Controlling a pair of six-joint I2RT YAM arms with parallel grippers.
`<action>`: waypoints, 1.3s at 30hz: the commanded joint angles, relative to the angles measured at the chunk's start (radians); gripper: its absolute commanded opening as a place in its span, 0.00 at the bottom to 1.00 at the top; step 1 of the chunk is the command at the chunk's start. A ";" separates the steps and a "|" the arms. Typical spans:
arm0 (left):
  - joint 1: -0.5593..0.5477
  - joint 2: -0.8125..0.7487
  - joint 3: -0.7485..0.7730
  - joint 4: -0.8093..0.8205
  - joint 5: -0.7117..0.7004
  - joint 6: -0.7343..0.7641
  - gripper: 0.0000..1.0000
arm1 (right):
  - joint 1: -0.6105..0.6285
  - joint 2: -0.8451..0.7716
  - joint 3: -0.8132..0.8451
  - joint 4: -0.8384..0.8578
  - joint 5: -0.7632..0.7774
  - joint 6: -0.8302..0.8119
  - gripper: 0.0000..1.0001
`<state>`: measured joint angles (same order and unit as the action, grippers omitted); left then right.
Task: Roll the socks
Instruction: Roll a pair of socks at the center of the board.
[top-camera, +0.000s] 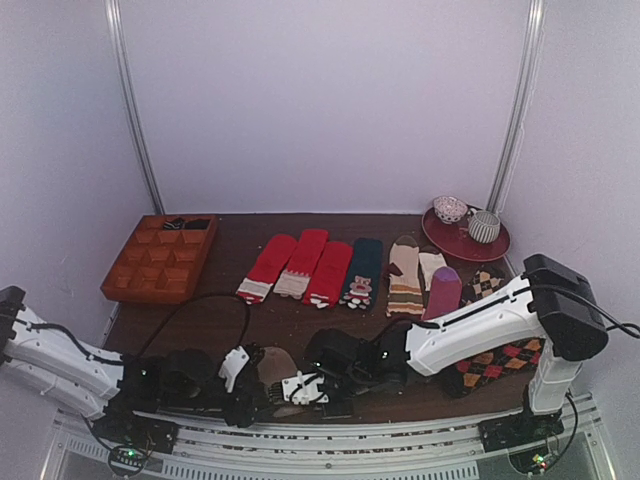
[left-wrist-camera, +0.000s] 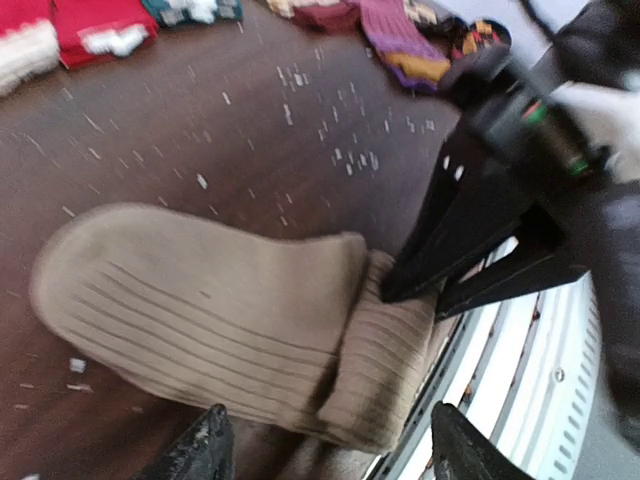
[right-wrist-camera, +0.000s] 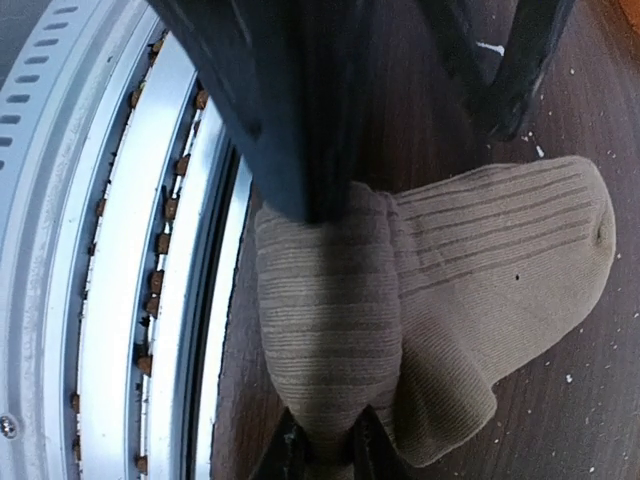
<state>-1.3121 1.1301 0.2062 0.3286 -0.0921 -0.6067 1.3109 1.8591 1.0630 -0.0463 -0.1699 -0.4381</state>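
The tan-brown socks (top-camera: 278, 370) lie at the table's near edge between both grippers. One end is rolled into a thick fold (right-wrist-camera: 320, 320). The rest lies flat on the wood (right-wrist-camera: 500, 250). My right gripper (right-wrist-camera: 328, 460) is shut on the rolled end, its fingers pinching the fold's tip. My left gripper (left-wrist-camera: 330, 450) is open. Its two fingertips (left-wrist-camera: 210, 440) stand wide on either side of the roll (left-wrist-camera: 385, 370) without touching it. The right gripper's black fingers (left-wrist-camera: 450, 260) press on the roll from the opposite side.
A metal rail (right-wrist-camera: 130, 250) runs along the near edge, right beside the roll. Further back lies a row of red socks (top-camera: 300, 262), green, striped and purple (top-camera: 443, 290) ones. A wooden compartment tray (top-camera: 160, 258) stands back left, a red plate (top-camera: 466, 245) with cups back right.
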 joint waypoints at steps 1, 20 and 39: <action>-0.054 -0.193 -0.038 -0.128 -0.240 0.077 0.67 | -0.046 0.051 0.079 -0.298 -0.149 0.187 0.09; -0.196 0.077 0.070 0.107 -0.306 0.445 0.77 | -0.133 0.343 0.489 -0.817 -0.311 0.243 0.10; -0.197 0.324 0.136 0.166 -0.260 0.424 0.45 | -0.163 0.362 0.480 -0.829 -0.359 0.259 0.10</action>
<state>-1.5051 1.4368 0.3199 0.4538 -0.3489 -0.1673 1.1492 2.1582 1.5978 -0.7563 -0.5789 -0.1978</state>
